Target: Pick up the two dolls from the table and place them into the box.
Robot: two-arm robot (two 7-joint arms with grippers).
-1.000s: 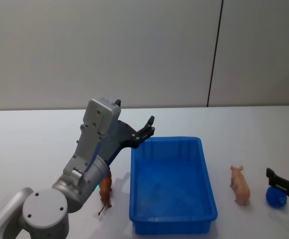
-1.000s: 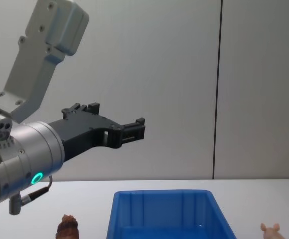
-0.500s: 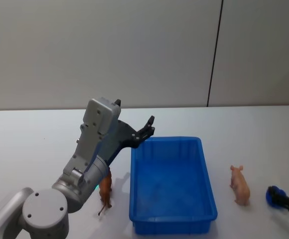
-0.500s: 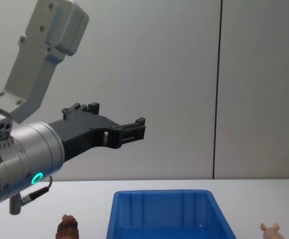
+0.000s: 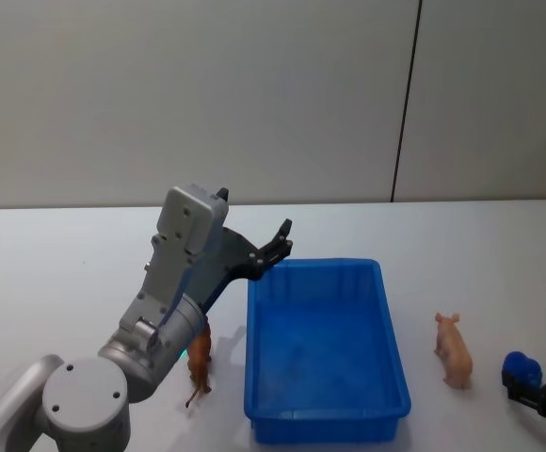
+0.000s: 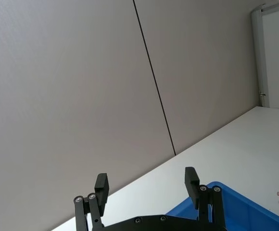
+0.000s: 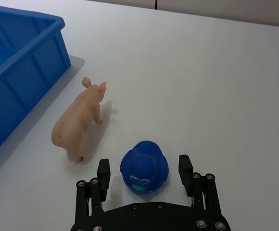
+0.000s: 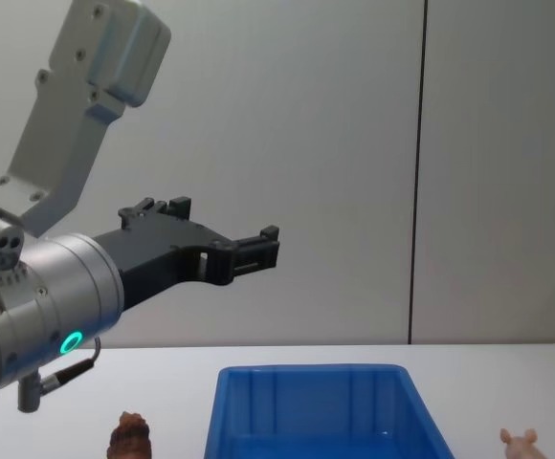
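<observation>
Pale pink pig-shaped plastic doll (image 7: 77, 125): stands upright on the flat white tabletop (image 5: 66, 254), just right of the bright blue rectangular plastic box (image 5: 315, 265), apart from its wall, snout pointing away from me. It looks light, rigid and smooth, so likely slippery. Best hold, I judge, is across the flanks at mid-body; the legs and ears are too thin. It's narrow-footed and could tip if nudged.

Dark brown lumpy-topped doll (image 5: 199, 356): on the tabletop just left of the box, partly hidden behind my left arm. Also looks small and light; the material is unclear. I'd grip around the torso, below the lumpy top.

My right gripper (image 7: 144, 163) sits low at the tabletop, right of the pig, fingers spread to either side of a round blue toy with a printed face (image 7: 144, 167). There are gaps on both sides, so nothing is pinched. The pig is near it, on the box side.

My left gripper (image 6: 146, 185) hangs raised in the air over the box's far left corner, fingers spread and empty.

The box has no doll in it.
</observation>
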